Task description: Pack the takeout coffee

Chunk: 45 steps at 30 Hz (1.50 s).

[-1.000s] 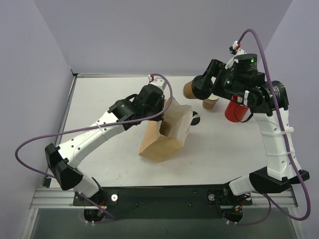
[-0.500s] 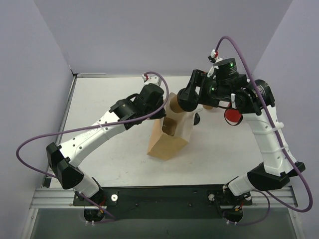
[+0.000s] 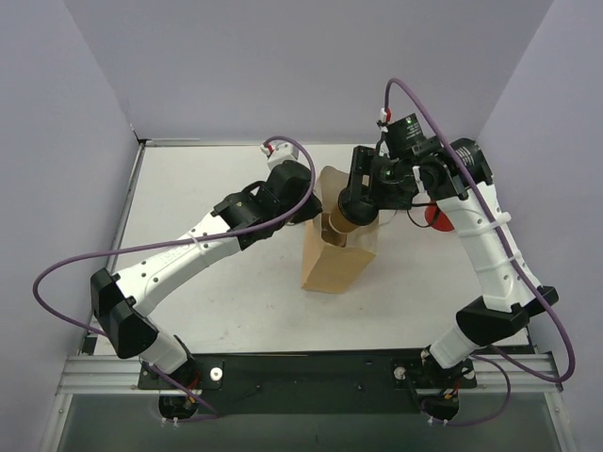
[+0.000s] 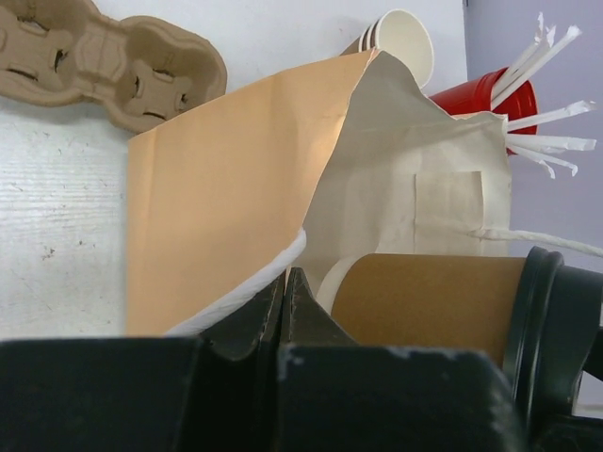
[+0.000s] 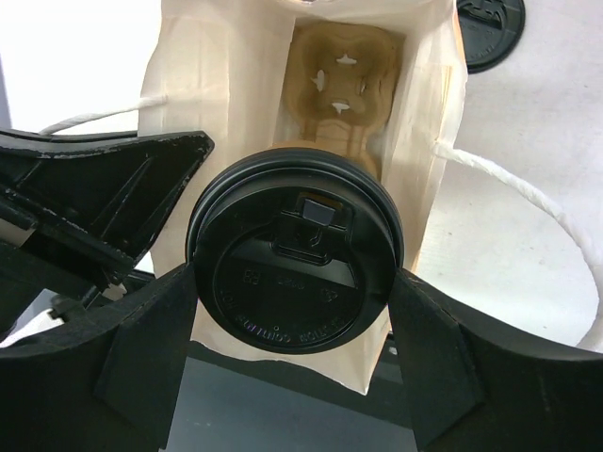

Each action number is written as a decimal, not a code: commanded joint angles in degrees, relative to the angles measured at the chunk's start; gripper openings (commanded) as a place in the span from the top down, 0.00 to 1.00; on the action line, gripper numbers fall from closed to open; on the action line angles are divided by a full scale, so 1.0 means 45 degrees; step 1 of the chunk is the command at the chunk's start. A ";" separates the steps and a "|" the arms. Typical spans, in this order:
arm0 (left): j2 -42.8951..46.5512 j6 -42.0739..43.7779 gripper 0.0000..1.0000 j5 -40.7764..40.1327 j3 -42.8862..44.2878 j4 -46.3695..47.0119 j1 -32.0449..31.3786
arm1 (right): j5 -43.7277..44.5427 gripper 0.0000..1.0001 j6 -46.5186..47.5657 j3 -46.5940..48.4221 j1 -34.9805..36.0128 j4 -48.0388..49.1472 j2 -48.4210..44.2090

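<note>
Kraft bag [image 3: 335, 266] rim clenched by left gripper [image 4: 287, 282] to hold mouth open. Right gripper [image 3: 352, 213] grasps takeout coffee [image 5: 294, 254] at bag mouth, for lowering onto carrier [image 5: 341, 80] inside bag.

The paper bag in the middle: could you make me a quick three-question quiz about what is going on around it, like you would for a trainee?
1. True or false: the left gripper pinches the rim of the paper bag.
2. What already lies inside the bag? A) a pulp carrier B) a red cup C) loose straws
3. Fill in: the lidded takeout coffee is held at the bag's mouth by the ___ gripper.

Key: 1 true; 2 A; 3 right, that is, the right gripper.
</note>
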<state>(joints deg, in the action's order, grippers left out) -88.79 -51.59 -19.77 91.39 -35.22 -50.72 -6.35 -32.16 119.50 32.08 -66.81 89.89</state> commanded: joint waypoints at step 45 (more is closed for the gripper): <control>0.1411 -0.2480 1.00 -0.2091 -0.2810 0.2690 -0.0526 | 0.1059 0.52 0.0936 -0.3978 0.1564 0.0666 0.0826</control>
<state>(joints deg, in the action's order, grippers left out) -84.99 -61.06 -27.44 79.09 -25.02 -52.86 -1.91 -27.46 102.56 38.72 -63.13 95.20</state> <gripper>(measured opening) 0.022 0.710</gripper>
